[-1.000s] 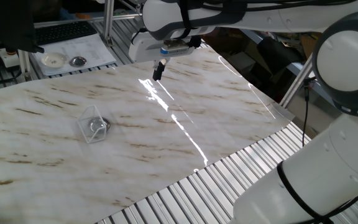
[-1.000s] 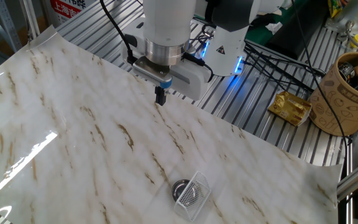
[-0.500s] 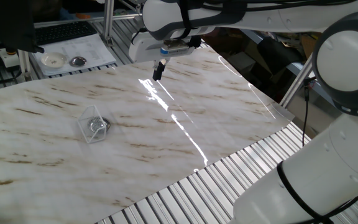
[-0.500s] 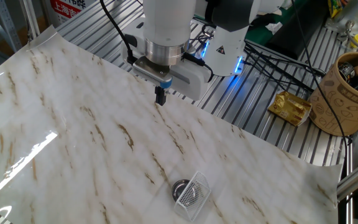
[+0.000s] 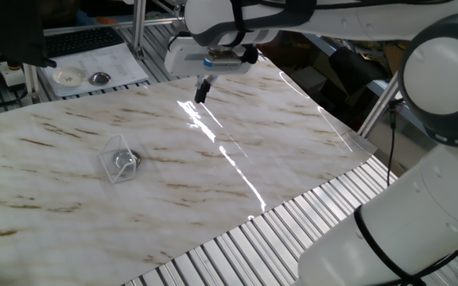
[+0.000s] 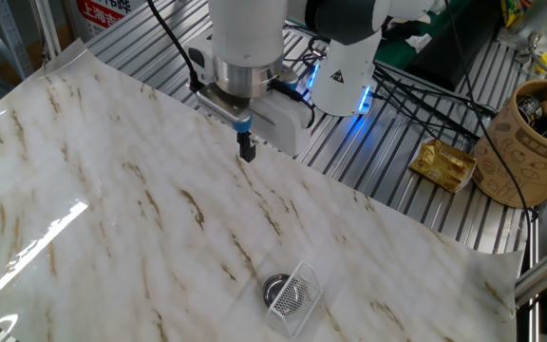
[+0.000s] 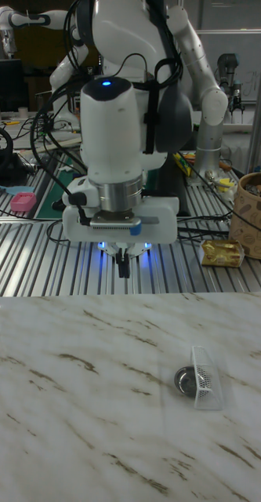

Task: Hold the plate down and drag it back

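Tall fixed view shows my gripper (image 7: 125,267), fingers pressed together and holding nothing, hanging near the marble table's (image 7: 67,408) back edge, with the plate (image 7: 186,380) well forward and right, touching the white mesh holder.

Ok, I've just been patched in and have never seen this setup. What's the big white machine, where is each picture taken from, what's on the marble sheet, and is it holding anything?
The white machine is one robot arm; at its tip is a small two-finger gripper, fingers together, holding nothing, poised near the sheet's edge at the arm's base. Two pictures come from fixed cameras on different sides of the table; the tall one faces the arm head-on. On the marble-patterned sheet lie a small shiny metal plate and a white mesh holder right beside it, well away from the gripper. Off the sheet: a gold foil packet and a brown cup.
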`<action>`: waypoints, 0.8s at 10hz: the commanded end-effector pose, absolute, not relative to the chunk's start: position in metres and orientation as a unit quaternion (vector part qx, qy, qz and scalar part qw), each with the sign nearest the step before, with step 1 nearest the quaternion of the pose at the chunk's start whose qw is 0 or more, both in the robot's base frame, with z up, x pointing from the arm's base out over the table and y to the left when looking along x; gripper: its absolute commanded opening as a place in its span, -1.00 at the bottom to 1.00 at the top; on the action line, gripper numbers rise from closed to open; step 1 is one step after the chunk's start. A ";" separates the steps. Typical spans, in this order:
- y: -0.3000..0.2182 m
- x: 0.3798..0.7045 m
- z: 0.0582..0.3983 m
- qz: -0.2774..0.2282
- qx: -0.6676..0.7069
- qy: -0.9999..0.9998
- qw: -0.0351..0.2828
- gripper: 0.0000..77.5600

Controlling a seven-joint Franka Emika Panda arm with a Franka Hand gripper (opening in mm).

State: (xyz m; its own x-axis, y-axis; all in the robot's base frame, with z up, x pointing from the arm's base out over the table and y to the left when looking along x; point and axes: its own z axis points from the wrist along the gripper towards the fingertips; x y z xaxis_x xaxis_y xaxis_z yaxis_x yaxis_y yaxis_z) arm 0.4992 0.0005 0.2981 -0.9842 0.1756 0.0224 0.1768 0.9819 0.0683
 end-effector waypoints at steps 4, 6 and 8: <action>0.012 0.498 0.301 -0.070 -0.144 -0.987 0.011 -1.00; 0.019 0.498 0.302 -0.073 -0.147 -0.986 0.012 -1.00; 0.026 0.496 0.303 -0.075 -0.149 -0.986 0.016 -1.00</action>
State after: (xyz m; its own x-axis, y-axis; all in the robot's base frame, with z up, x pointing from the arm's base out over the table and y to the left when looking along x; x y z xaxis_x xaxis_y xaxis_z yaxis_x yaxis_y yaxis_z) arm 0.4971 0.0193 0.3008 -0.9569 0.2865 0.0477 0.2904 0.9468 0.1385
